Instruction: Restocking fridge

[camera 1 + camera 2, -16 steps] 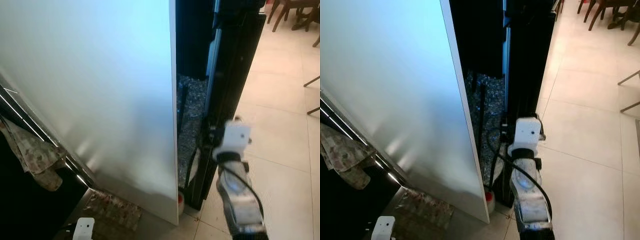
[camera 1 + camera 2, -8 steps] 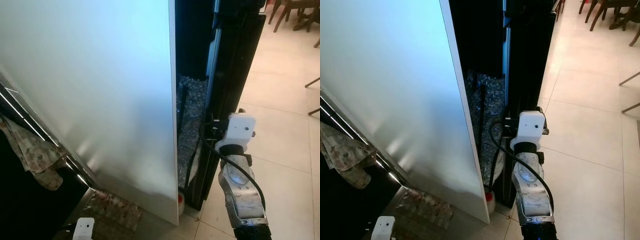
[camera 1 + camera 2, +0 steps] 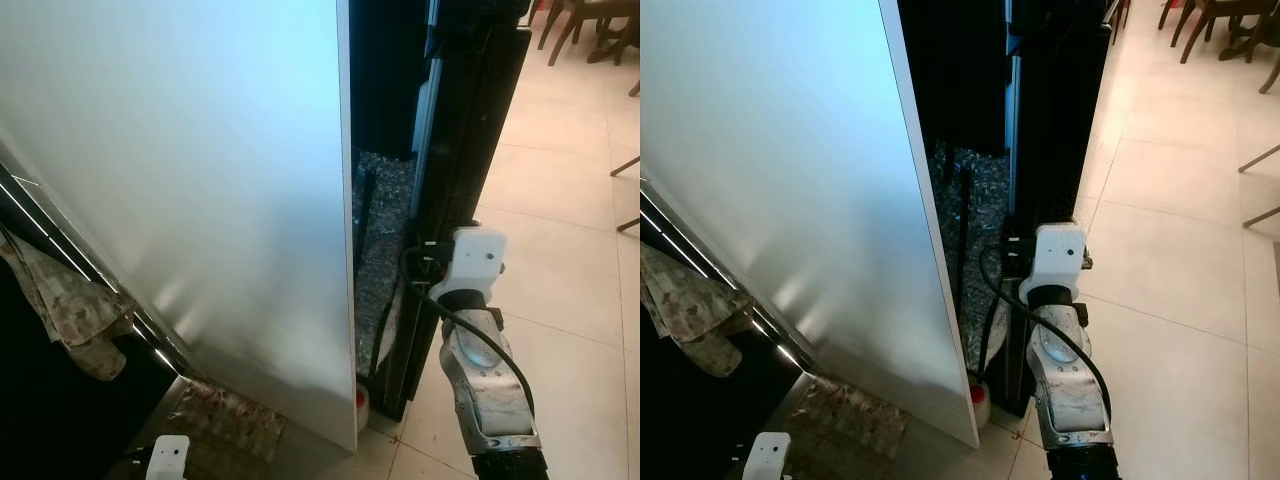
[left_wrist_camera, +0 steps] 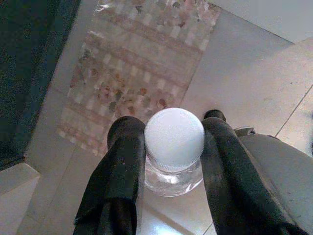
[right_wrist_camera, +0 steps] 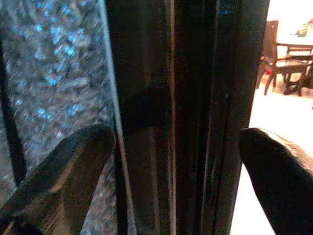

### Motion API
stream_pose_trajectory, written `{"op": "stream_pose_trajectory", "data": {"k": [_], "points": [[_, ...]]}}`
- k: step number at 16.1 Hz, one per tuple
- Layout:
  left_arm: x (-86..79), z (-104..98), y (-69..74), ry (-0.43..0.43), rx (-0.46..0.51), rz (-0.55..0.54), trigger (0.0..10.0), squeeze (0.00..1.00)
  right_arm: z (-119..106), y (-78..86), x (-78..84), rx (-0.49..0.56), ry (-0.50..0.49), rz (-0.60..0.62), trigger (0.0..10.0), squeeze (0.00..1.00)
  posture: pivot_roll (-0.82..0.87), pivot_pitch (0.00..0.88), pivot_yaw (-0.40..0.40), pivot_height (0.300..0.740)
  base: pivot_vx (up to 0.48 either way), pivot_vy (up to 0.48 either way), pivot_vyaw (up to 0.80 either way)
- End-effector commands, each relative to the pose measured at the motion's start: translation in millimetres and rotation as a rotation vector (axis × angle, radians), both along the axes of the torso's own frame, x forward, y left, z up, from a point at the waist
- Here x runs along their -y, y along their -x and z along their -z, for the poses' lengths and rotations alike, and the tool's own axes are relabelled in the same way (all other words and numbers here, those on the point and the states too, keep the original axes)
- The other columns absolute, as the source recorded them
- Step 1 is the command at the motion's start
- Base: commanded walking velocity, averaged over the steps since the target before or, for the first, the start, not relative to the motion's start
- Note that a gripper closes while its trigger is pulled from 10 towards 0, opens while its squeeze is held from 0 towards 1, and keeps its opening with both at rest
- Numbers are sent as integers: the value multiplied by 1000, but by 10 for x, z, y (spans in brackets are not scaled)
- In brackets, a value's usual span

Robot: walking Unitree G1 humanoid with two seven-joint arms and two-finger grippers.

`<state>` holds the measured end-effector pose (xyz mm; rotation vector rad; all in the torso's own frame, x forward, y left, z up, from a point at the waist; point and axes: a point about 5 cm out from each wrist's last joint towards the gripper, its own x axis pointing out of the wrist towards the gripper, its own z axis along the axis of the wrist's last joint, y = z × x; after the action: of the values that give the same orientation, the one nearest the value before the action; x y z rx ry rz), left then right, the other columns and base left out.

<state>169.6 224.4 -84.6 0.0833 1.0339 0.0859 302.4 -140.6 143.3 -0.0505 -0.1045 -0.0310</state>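
Note:
My left gripper (image 4: 173, 142) hangs low at my side, shut on a clear bottle (image 4: 174, 139) with a white cap, over the floor tiles. A tall white fridge door (image 3: 200, 180) stands open edge-on in front of me. Beside it is a black door (image 3: 470, 150), with a dark gap (image 3: 385, 200) between them. My right arm (image 3: 480, 340) reaches to the black door's lower edge. My right gripper (image 5: 176, 142) is open, one finger (image 5: 83, 152) on each side of the black door edge (image 5: 190, 98).
A patterned rug (image 3: 225, 420) lies at the foot of the white door, and a patterned cloth (image 3: 70, 310) hangs at the left. A small red-and-white object (image 3: 361, 400) sits at the door's base. Pale tiled floor (image 3: 560, 260) spreads right, with chairs (image 3: 590, 25) far off.
My right arm has barely moved and is still at the black door edge. The left arm and its bottle have not moved.

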Motion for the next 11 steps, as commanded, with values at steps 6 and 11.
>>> {"op": "stream_pose_trajectory", "data": {"k": [6, 11], "points": [[-37, 22, 67, -7, -29, 8, 10000, 0, -53, -10, 82, 15, 5, 36, 10000, 0, -132, 0, 121, 740, 0, 0, 0], [-23, 27, 74, -3, -28, 13, 10000, 0, -19, -54, 59, -11, -1, -26, 10000, 0, -131, 0, 115, 740, 0, 0, 0]]}}
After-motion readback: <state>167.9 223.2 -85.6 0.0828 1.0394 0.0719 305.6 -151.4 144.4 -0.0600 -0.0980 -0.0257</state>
